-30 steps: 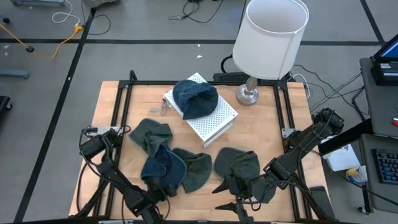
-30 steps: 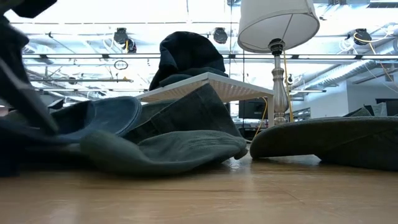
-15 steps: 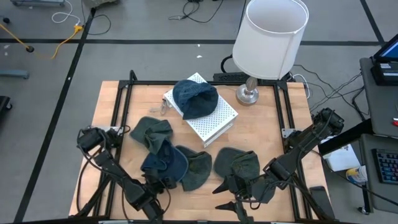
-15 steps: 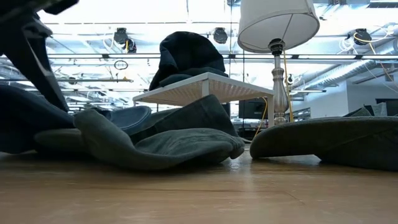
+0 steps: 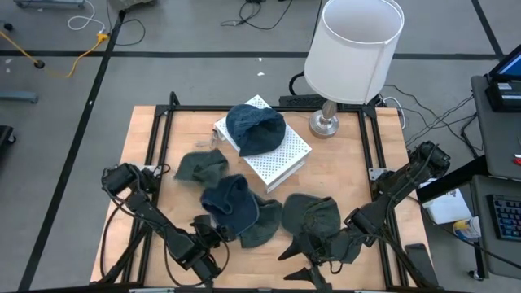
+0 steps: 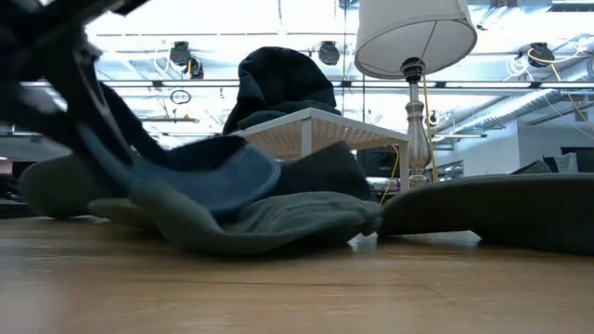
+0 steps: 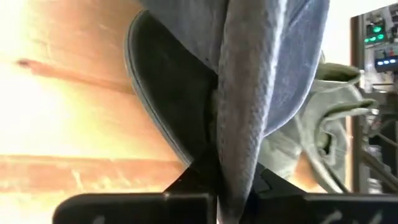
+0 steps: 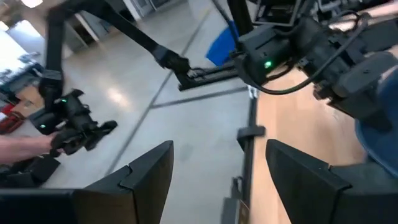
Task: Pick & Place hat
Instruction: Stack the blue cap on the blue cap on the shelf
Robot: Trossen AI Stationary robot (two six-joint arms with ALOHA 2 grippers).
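A blue hat (image 5: pixel 232 205) lies near the table's front, partly on a green hat (image 5: pixel 262 226). My left gripper (image 5: pixel 213 234) is shut on its near edge; the left wrist view shows the blue cloth (image 7: pixel 261 93) running out from between the fingers. Another green hat (image 5: pixel 202 166) lies flat to the far left of it, and a third (image 5: pixel 314 216) to the right. A dark blue hat (image 5: pixel 256 129) sits on top of a white stand (image 5: pixel 285 159). My right gripper (image 8: pixel 217 180) hovers open at the front right, holding nothing. My left gripper pinches a bunched fold at the blue hat's near edge (image 7: pixel 239 168) between its two fingers. It comes slanting down from the table's near left. The near part of the hat (image 6: pixel 102 121) is raised off the table, while the far part rests on the green hat (image 6: pixel 278 218).
A lamp with a white shade (image 5: pixel 356 49) stands at the far right on its metal foot (image 5: pixel 324 124). A black frame (image 5: pixel 167 110) runs along the table's edges. Bare wood (image 5: pixel 342 167) shows between the stand and the right arm.
My left gripper has moved up and toward the table's far side, taking the blue hat along. The hat's near edge has risen off the table and the hat has slid right onto the green hat. The green hat at the far left now lies uncovered.
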